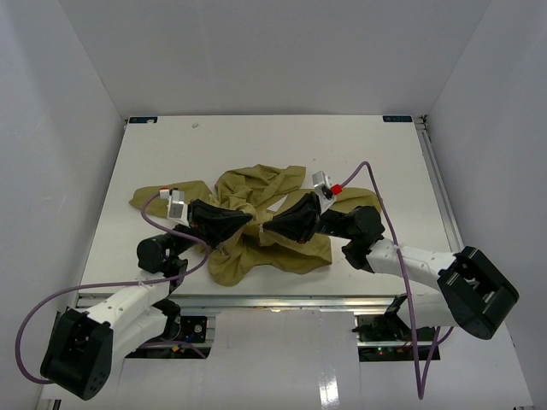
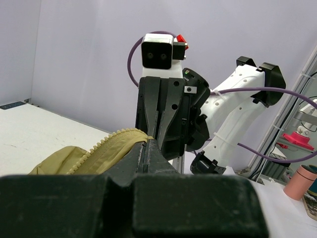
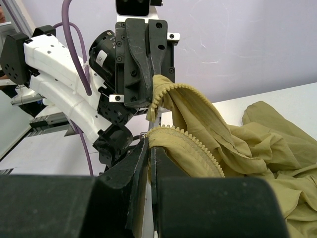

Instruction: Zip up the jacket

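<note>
The olive jacket [image 1: 265,184] lies crumpled in the middle of the white table [image 1: 256,141]. My two grippers meet tip to tip over its near middle. The left gripper [image 1: 249,224] is shut on one toothed zipper edge [image 2: 99,146], which runs left from its fingertips [image 2: 147,145]. Facing it, the right gripper [image 1: 266,229] is shut on the other zipper edge [image 3: 185,136] at its tips [image 3: 150,141]. In the right wrist view the left gripper's fingers [image 3: 148,74] pinch a raised fold of zipper tape [image 3: 171,91]. The zipper slider's small metal pull shows at the right gripper's tips.
White walls enclose the table on three sides. A sleeve [image 1: 158,195] trails toward the left edge. Purple cables [image 1: 380,201] loop over both arms. Beyond the table's right side stands a pink cup [image 2: 300,181].
</note>
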